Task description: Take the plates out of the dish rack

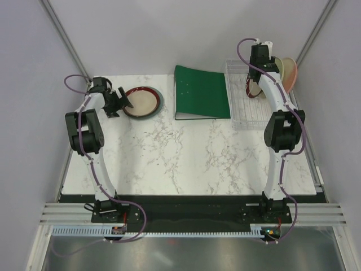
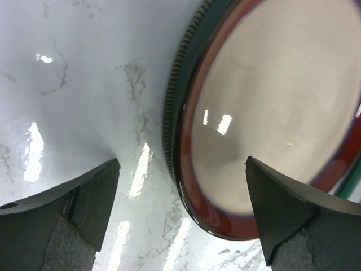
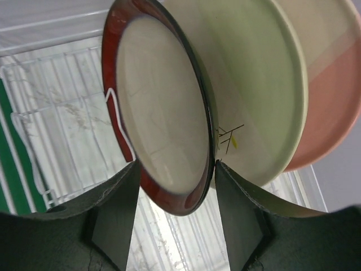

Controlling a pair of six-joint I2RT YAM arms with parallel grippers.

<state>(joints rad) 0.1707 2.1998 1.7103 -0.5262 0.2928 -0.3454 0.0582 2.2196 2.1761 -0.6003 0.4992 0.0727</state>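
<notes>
Right hand clasps glossy, round red-rimmed plate edge.

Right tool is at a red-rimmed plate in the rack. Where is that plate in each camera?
Top external: red-rimmed plate far right, in the dish rack, partly behind the right arm.
Right wrist: centre, in the right tool.
Left wrist: not in it; that one is a second plate on the table.
Shared landmark: green binder, left of the rack.
</notes>
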